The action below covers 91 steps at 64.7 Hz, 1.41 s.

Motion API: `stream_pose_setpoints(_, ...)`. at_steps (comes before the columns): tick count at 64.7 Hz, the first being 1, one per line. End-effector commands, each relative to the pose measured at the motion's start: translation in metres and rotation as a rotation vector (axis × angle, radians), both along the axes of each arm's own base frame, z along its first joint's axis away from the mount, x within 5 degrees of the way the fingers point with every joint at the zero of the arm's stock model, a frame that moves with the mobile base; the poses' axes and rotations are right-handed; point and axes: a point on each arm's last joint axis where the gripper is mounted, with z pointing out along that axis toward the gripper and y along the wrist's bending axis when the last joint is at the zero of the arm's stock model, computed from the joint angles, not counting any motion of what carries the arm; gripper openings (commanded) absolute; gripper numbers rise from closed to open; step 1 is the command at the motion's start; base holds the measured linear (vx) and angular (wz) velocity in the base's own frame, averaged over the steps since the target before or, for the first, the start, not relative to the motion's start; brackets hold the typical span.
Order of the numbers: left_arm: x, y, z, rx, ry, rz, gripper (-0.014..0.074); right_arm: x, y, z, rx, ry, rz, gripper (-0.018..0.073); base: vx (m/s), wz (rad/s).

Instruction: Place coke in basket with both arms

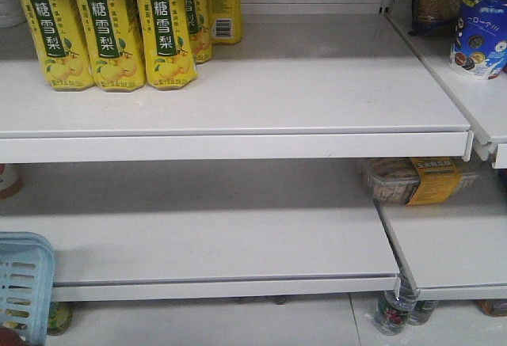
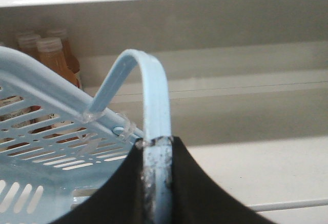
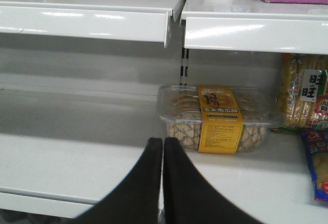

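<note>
At the lower left corner of the front view, a slice of the light blue basket point(image 1: 24, 283) shows beside the white shelf point(image 1: 238, 108), which carries yellow drink bottles point(image 1: 111, 25); neither arm nor any coke appears there. From the left wrist, the left gripper point(image 2: 156, 155) is clamped on the basket's hoop handle point(image 2: 154, 96), the handle rising between its black fingers point(image 2: 195, 183); pale-capped bottles point(image 2: 51, 55) stand behind the slotted wall. From the right wrist, the right gripper point(image 3: 163, 149) has its tips pressed together holding nothing, pointing toward a clear snack box point(image 3: 218, 119) with a yellow band; no coke shows.
</note>
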Motion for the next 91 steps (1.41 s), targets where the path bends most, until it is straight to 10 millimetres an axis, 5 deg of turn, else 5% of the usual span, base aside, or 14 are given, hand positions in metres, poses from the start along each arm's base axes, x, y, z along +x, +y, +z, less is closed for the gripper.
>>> stream_pose_setpoints(1,-0.0013,-0.0006,0.0128,0.016,-0.161,-0.008,-0.0006,-0.0022,0.0008,0.0127,0.000,-0.081,0.021,-0.0009,0.00,0.00)
stream_pose_setpoints(91,-0.0016,-0.0006,0.0151,-0.008,-0.164,-0.008,-0.0006,-0.0022,0.0005,0.0123,-0.001,-0.077,0.018,-0.0009,0.00,0.00)
